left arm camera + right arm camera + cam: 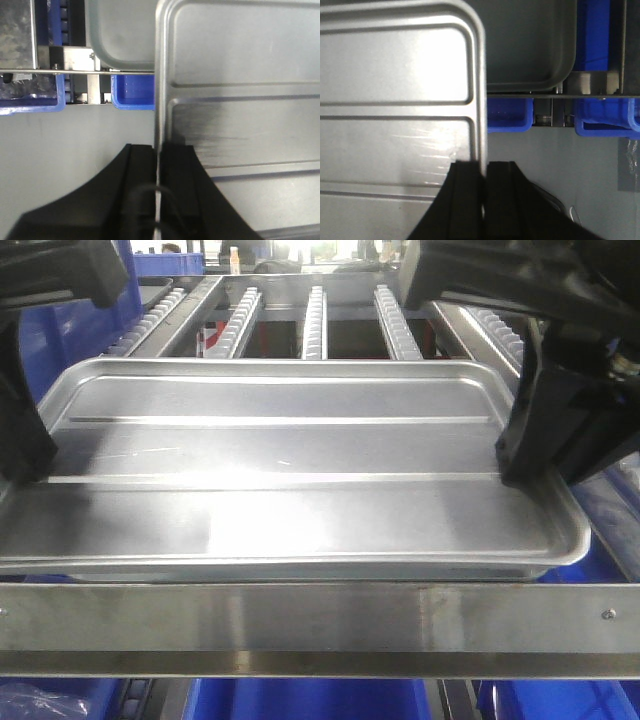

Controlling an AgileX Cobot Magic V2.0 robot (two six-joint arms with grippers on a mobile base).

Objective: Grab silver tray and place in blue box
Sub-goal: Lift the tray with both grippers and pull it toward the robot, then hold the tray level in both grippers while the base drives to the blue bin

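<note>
roller rails [314, 320] run behind the silver tray [290, 470]; left claw [157, 150] clamps its left rim, right claw [484, 167] clamps its right rim, blue bins [507, 120] lying below.

No legible text, brand or number on tray [300, 450] in any view. Behind rollers [315, 320], a red-and-white patch [210, 337], perhaps a label, too blurred to read. Nothing readable on blue bins [507, 120] either.
</note>
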